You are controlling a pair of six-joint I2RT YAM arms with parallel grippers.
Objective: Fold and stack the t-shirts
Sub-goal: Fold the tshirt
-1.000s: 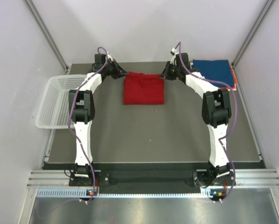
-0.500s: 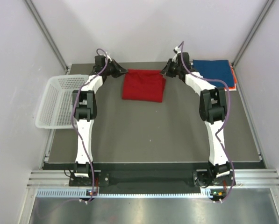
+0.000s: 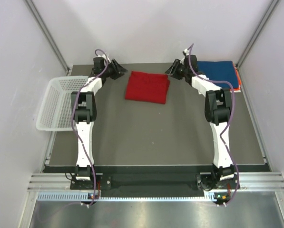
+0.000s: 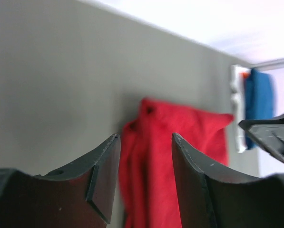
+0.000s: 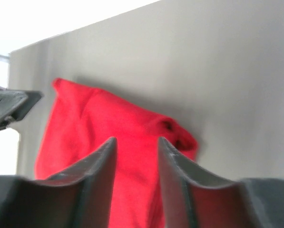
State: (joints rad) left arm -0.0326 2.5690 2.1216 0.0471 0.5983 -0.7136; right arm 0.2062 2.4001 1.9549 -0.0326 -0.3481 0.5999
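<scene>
The folded bright red cloth t-shirt (image 3: 147,87) lies far-centre on the dark grey surface (image 3: 156,133), with the left claw (image 3: 119,69) and right claw (image 3: 173,71) parted and empty beside it, so folding looks done and the next move calls for gripping it to stack on the folded dark blue t-shirt (image 3: 219,72)

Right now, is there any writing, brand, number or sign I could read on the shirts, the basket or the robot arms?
No readable text in any view.
Red shirt: plain, no print or tag showing.
Blue shirt: plain.
Basket: bare white mesh, no label.
Left arm and right arm: no marking large or sharp enough to read.
</scene>
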